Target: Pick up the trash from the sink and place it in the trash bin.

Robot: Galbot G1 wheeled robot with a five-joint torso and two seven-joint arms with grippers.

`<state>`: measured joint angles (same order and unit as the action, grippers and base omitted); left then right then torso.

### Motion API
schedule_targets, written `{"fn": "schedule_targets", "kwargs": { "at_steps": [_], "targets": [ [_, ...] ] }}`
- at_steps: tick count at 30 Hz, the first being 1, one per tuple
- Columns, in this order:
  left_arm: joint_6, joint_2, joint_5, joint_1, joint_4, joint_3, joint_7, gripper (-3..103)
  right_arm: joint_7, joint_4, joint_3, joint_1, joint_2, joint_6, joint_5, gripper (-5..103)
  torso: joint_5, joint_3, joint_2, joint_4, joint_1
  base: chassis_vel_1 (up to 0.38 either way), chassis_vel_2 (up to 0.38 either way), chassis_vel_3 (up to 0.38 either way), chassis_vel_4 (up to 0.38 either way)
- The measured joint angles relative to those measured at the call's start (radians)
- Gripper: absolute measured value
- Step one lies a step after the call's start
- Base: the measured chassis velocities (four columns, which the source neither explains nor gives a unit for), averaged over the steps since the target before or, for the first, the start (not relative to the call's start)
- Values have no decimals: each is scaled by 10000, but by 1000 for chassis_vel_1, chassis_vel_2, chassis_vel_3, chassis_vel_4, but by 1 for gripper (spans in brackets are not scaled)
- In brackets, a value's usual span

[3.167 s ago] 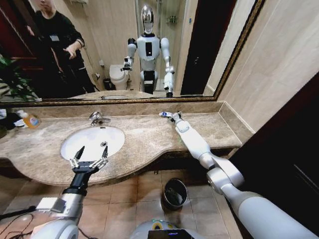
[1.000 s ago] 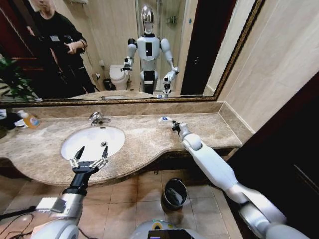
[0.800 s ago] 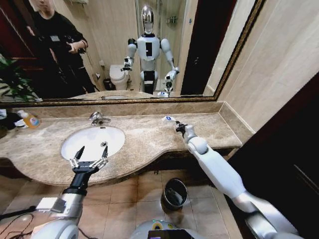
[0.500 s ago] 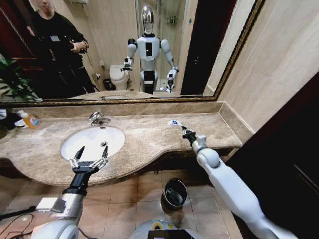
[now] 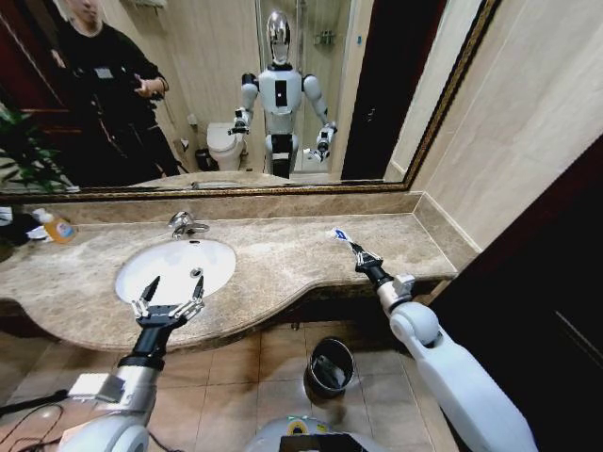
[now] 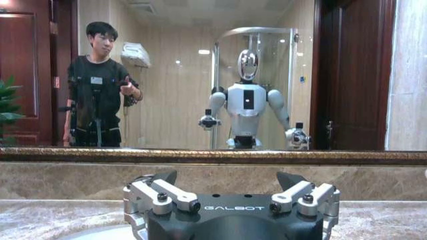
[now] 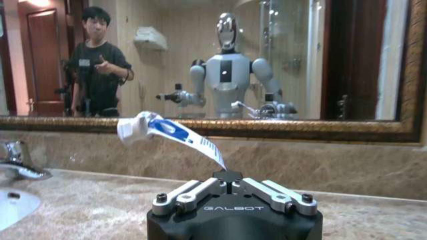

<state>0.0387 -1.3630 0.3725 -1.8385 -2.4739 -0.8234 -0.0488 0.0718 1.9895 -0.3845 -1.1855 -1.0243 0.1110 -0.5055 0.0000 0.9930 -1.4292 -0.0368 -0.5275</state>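
Observation:
A white-and-blue tube of trash (image 5: pixel 340 234) sticks up from my right gripper (image 5: pixel 359 255), which is shut on its crimped end above the counter's front right part. In the right wrist view the tube (image 7: pixel 167 131) slants up from the closed fingertips (image 7: pixel 229 176). The white oval sink (image 5: pixel 175 269) lies to the left. My left gripper (image 5: pixel 174 288) hangs open over the basin's near rim, and nothing is between its fingers (image 6: pixel 163 178). The black trash bin (image 5: pixel 331 365) stands on the tiled floor below the counter's edge, between the two arms.
A chrome faucet (image 5: pixel 184 223) stands behind the basin. An orange-labelled bottle (image 5: pixel 57 227) sits at the far left of the marble countertop (image 5: pixel 273 254). A mirror (image 5: pixel 236 94) covers the wall behind and reflects me and a person. A wall closes the right side.
My right arm has drawn back from the counter's rear toward its front right edge, carrying the tube with it. The left arm has not moved.

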Motion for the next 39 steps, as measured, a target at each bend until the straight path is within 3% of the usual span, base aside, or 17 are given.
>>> {"fn": "schedule_targets", "kwargs": {
  "at_steps": [16,21,25,32,39],
  "targets": [
    [0,0,0,0,0,0,0,100,-110,1504,-1634,-2784,-782,-366,657,0,1,0,0,0,0,0,0,0,0],
    [0,0,0,0,0,-1,0,100,-395,1545,-1807,-3697,-1331,-1135,1279,0,-2,0,0,3,1,0,0,0,0],
    [0,0,0,0,0,1,-1,100,-739,1123,-1380,-3630,-1386,-1560,1493,0,0,0,0,0,1,0,0,0,0],
    [0,0,0,0,0,0,0,100,-1641,-183,-1156,-4202,-2016,-2995,2269,0,1,0,1,1,0,0,0,0,0],
    [0,0,0,0,0,0,0,100,-1947,-1225,-1098,-4206,-2335,-3479,2482,0,0,1,1,0,-1,0,0,0,0]
  ]
}}
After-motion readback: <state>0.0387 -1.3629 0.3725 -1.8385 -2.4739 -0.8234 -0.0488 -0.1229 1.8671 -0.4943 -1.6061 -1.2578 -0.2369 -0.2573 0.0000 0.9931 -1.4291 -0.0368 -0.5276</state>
